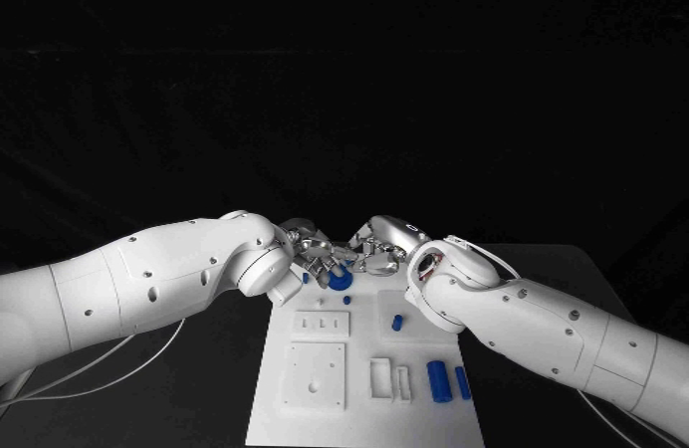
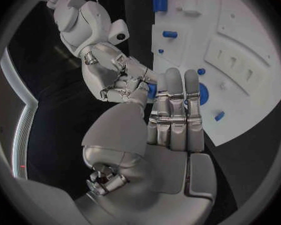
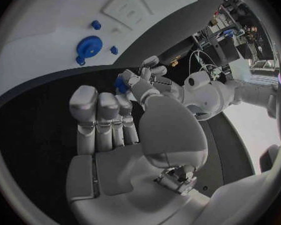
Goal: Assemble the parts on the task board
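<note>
Now both my left hand (image 1: 306,252) and right hand (image 1: 376,250) pinch one blue part (image 3: 122,83) just beyond the board (image 1: 319,408); a clumsy handover would drop it.

Setting, as we record it: a black table (image 1: 560,269) with a matte top, its far edge merging into darkness. Behind it we see an unlit black backdrop (image 1: 344,80) with no visible seams or windows. In the right wrist view we note cluttered shelving or equipment (image 3: 231,27) at the room's edge, and in the left wrist view a pale lit strip (image 2: 15,110).
</note>
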{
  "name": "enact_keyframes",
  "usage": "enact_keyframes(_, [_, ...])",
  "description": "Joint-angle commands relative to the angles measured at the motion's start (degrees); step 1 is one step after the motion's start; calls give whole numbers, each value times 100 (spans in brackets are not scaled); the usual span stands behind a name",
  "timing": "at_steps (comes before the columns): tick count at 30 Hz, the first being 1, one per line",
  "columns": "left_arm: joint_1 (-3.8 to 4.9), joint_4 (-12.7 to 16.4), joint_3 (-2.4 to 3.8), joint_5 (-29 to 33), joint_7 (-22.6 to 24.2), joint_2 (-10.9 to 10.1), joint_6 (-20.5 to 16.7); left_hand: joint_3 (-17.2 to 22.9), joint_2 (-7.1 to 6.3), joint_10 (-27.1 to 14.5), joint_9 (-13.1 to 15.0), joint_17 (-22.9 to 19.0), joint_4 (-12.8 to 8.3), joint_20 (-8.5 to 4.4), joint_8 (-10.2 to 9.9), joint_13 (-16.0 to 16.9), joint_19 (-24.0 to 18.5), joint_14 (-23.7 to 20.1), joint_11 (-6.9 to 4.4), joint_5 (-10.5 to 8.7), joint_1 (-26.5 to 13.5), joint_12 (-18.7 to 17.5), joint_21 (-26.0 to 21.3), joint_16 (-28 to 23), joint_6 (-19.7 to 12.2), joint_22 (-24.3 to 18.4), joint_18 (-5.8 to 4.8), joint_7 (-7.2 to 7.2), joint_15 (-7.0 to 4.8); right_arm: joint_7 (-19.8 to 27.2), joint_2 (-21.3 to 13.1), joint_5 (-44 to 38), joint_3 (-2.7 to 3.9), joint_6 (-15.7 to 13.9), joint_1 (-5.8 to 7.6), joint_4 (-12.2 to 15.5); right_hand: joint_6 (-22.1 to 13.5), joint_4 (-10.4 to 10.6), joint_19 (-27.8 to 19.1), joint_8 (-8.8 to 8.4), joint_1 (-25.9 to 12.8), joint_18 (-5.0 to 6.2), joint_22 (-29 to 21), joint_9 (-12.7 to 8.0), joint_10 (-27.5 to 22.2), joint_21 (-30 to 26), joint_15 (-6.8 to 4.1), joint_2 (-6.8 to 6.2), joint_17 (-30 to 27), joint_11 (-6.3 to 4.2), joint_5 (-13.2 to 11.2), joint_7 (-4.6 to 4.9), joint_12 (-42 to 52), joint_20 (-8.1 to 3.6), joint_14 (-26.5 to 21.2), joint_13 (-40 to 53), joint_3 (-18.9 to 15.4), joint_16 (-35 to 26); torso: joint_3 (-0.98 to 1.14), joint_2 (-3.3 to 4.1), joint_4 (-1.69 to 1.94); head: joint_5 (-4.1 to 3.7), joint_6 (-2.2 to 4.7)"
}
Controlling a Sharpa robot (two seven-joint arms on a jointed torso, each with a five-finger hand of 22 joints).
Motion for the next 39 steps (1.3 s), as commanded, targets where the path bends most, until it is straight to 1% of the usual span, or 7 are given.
enact_keyframes(1, [17,-30,18,33,124,45,-90,39,31,234,38,-8,-88,2,22,-2,-17,-30,-23,142,-8,-31,-3,40,186,23,-97,-130,-1,28,19,-43,-17,132,-17,28,30,30,284,33,11,-11,621,9,20,-19,7,-41,8,-7,-15,2,18,-34,31,3,1,-20,5,2,0,-2,-10])
enact_keyframes(11, [16,-46,13,10,127,72,-212,390,-65,237,620,133,-618,-82,76,51,-42,12,-110,1175,-86,328,175,302,547,258,-100,-250,-87,35,22,-30,-18,129,-17,17,6,48,285,32,2,-9,620,7,15,-25,8,-53,8,-5,-2,6,9,-33,31,-2,-15,-24,5,-5,4,-3,-41])
enact_keyframes(14, [16,-47,12,8,150,69,-285,399,-117,271,800,197,-636,-102,129,97,-43,37,-147,1258,-182,507,220,423,668,309,-109,-315,-118,42,22,-22,-18,126,-17,9,-64,68,282,30,-19,-5,615,1,-3,-46,14,-81,3,3,22,19,-23,-30,31,-25,-51,-30,8,-6,7,0,-46])
enact_keyframes(18, [16,-41,9,5,187,63,-423,477,-283,259,1310,457,-731,-211,203,356,-41,34,-223,1939,-337,1115,390,885,861,475,-166,-408,-221,67,16,9,-21,83,-18,-17,-200,121,275,31,-24,10,604,-1,-47,-98,26,-118,-27,17,52,48,-108,-18,23,-92,-129,-70,5,-7,2,12,-53])
enact_keyframes(25, [15,-7,-1,17,207,41,-548,662,-412,246,2605,935,-764,-328,195,747,-119,-121,-333,2125,-578,1872,731,1758,973,862,-221,-527,-331,114,-37,75,-25,-16,-29,-27,-754,269,277,39,-122,49,580,-13,-60,-191,77,-292,-97,95,190,175,-176,20,18,-168,-485,-152,6,-9,-4,18,-52])
enact_keyframes(29, [15,28,-14,22,193,8,-554,725,-444,265,3251,966,-764,-331,11,876,-156,-139,-353,2171,-637,2043,783,1997,1084,1014,-204,-563,-345,168,-152,116,-25,-139,-76,42,-1501,535,291,39,171,114,567,-23,-141,-307,134,-268,-146,159,211,250,-241,94,15,-270,-1412,-198,8,-8,-3,8,-64])
enact_keyframes(39, [15,259,-126,-157,56,-237,-559,814,-439,274,3551,909,-818,-330,18,974,-146,-116,-373,2293,-716,2178,788,2183,1131,1182,-190,-590,-355,385,-844,374,47,-127,-269,376,-1881,676,256,2,416,135,536,-46,-310,-545,157,-399,-276,191,517,291,-381,125,-71,-446,-1613,-341,16,-34,-16,34,-112])
